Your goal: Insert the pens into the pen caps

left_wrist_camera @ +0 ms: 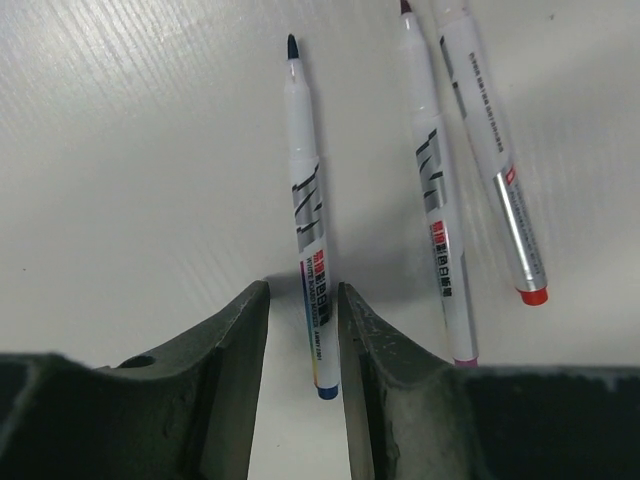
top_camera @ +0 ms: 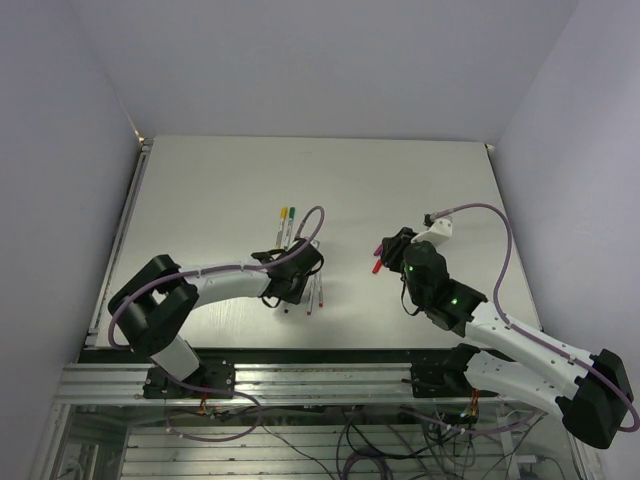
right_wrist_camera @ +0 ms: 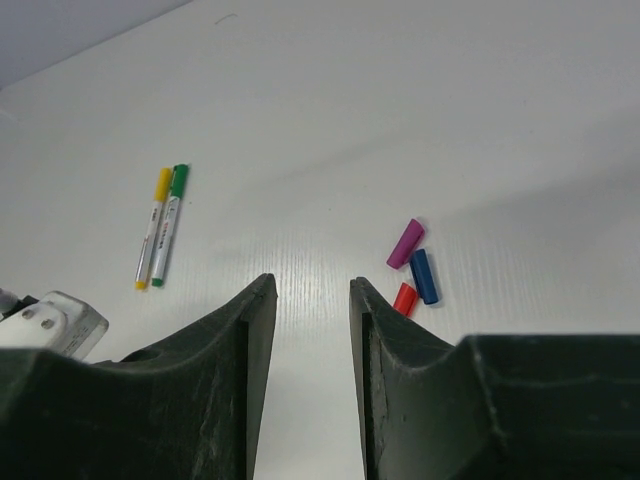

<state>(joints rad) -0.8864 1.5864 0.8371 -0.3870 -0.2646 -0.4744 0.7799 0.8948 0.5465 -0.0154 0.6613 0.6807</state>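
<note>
Three uncapped pens lie side by side on the table. The blue pen [left_wrist_camera: 312,250] has its rear end between the fingers of my left gripper [left_wrist_camera: 303,290], which stands open around it, the barrel close to the right finger. To its right lie the purple pen [left_wrist_camera: 437,200] and the red pen [left_wrist_camera: 492,150]. My right gripper [right_wrist_camera: 312,282] is open with nothing between its fingers. Ahead of its fingers lie the purple cap [right_wrist_camera: 405,243], the blue cap [right_wrist_camera: 423,276] and the red cap [right_wrist_camera: 404,297]. From above, the left gripper [top_camera: 292,270] and the right gripper [top_camera: 390,250] are apart.
A yellow pen [right_wrist_camera: 153,228] and a green pen [right_wrist_camera: 168,225] [top_camera: 287,225], both capped, lie together beyond the left gripper. The white table [top_camera: 220,190] is walled at the back and on both sides. A white cable connector [top_camera: 438,230] hangs by the right wrist.
</note>
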